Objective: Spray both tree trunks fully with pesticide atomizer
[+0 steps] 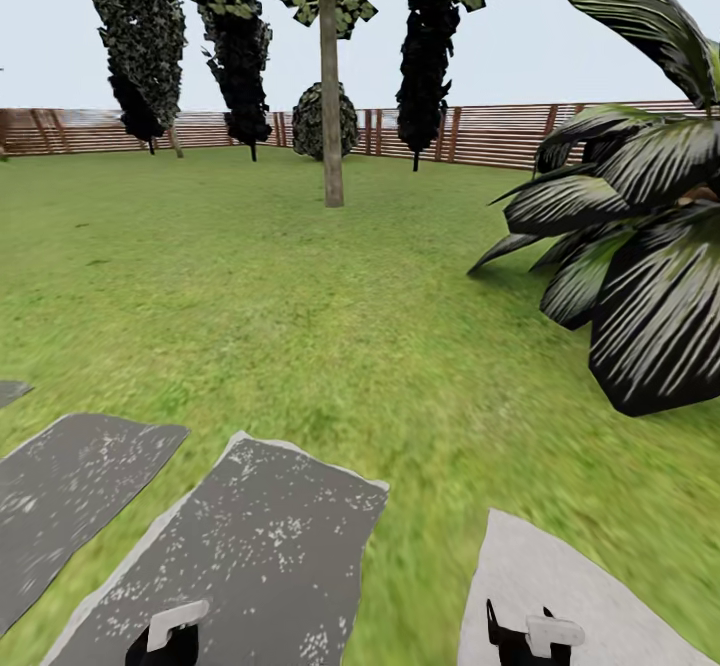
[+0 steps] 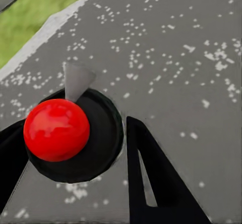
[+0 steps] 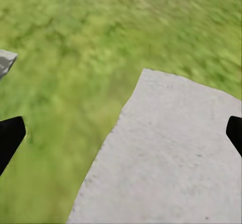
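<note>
Ahead — tree trunk on grass.

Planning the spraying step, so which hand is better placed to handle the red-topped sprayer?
Left. The red-topped atomizer sits between the fingers of the left hand, above dark paving. The right hand is spread open with nothing between its fingers, over pale paving and grass.
</note>
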`<state>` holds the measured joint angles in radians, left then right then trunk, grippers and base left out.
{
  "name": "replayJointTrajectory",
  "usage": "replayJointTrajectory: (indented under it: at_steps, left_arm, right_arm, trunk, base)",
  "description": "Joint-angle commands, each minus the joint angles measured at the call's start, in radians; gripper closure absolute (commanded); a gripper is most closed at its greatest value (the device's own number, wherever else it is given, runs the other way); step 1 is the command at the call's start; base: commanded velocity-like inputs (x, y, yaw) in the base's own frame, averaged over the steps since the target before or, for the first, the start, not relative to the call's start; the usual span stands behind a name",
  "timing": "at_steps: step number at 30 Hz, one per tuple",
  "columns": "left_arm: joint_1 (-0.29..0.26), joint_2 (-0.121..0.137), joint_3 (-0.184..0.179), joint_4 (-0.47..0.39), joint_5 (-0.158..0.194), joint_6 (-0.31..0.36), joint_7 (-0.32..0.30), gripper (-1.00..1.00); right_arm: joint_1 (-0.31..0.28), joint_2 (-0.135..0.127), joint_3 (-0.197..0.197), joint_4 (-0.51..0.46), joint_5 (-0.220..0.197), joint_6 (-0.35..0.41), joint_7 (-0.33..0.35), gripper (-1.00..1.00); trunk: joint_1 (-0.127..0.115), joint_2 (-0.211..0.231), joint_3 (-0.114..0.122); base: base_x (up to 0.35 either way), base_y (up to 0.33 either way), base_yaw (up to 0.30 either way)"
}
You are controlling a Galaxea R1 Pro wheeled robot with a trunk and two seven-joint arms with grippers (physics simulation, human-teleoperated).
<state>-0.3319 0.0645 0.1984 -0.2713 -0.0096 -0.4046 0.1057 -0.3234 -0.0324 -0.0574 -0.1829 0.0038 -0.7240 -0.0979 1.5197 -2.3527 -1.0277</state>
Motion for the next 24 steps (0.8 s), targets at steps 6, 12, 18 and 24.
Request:
replayJointTrajectory:
  at_steps: [6,12,18,24]
  left_arm:
    - [-0.001,0.0,-0.001,0.001,-0.001,-0.003,0.003,1.0]
    - [-0.001,0.0,-0.001,0.002,-0.001,-0.003,0.003,1.0]
    - [-0.001,0.0,-0.001,0.002,0.0,-0.003,0.003,1.0]
    - [-0.001,0.0,-0.001,0.003,0.003,-0.003,0.004,1.0]
  right_arm:
    - [0.0,0.0,-0.004,0.0,0.001,-0.003,0.002,-1.0]
    - [0.0,-0.009,-0.004,0.001,0.002,-0.002,0.004,-1.0]
    - [0.0,-0.011,-0.002,0.001,0.002,-0.002,0.005,-1.0]
    - [0.0,-0.009,-0.003,0.012,0.002,0.0,0.004,-1.0]
  trunk:
    - [0.0,0.0,-0.001]
    - [0.0,0.0,-0.001]
    - [0.0,0.0,-0.001]
    - [0.0,0.0,-0.001]
  base:
    - [0.0,0.0,0.27]
    - [0.0,0.0,0.06]
    - [0.11,0.0,0.004]
    - [0.305,0.018,0.0]
